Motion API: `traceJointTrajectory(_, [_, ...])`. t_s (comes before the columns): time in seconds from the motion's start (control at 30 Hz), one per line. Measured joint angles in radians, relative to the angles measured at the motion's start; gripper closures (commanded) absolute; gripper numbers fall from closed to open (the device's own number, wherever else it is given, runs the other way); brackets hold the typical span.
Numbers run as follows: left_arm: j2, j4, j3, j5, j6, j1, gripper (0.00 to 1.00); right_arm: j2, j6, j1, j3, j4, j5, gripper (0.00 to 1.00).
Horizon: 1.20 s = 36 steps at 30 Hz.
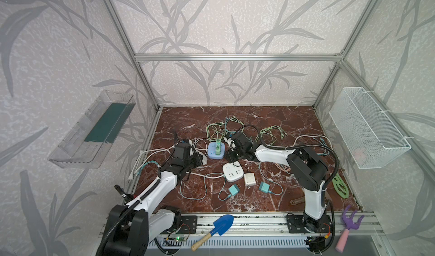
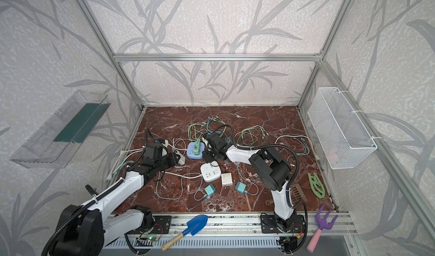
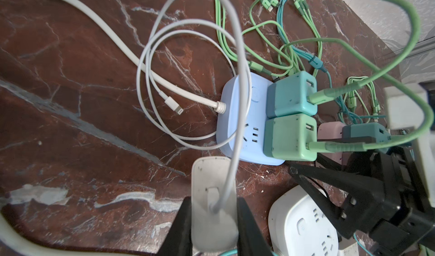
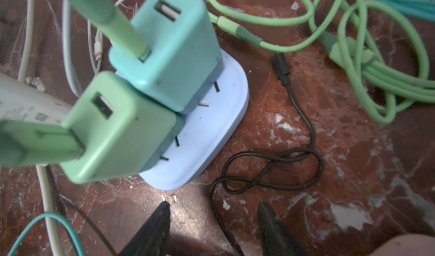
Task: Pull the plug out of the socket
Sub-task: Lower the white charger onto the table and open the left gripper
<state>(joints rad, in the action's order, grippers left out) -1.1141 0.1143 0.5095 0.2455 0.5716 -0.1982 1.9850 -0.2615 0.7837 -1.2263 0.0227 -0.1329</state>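
Our left end effector (image 3: pixel 213 210) is clamped on a white charger (image 3: pixel 211 179). Our right end effector (image 4: pixel 215 217) stands apart and empty, just beside the blue socket cube (image 4: pixel 211 134) on the table (image 1: pixel 282 120). A teal charger (image 4: pixel 174 54) and a green charger (image 4: pixel 117 130) sit plugged into it, touching side by side. We risk pinching both at once, or lifting the cube along with the plug, since nothing pins it down. A black cable (image 4: pixel 303 116) and green cables (image 4: pixel 376 78) lie close and could snag.
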Motion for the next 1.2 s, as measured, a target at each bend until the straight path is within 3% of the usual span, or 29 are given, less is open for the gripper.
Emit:
traceJointTrajectory(0.43, [-0.013,-0.040,-0.043,0.045,0.024,0.036,0.74,-0.004,0.002,0.000,0.000,-0.019,-0.007,0.39])
traceJointTrajectory(0.73, [-0.049,-0.037,-0.047,0.028,0.034,0.050,0.53,-0.004,0.001,0.000,0.000,-0.019,-0.007,0.39])
traceJointTrajectory(1.2, [0.006,0.065,-0.034,-0.093,0.027,0.052,0.36,-0.004,-0.008,0.000,0.000,-0.018,-0.007,0.38])
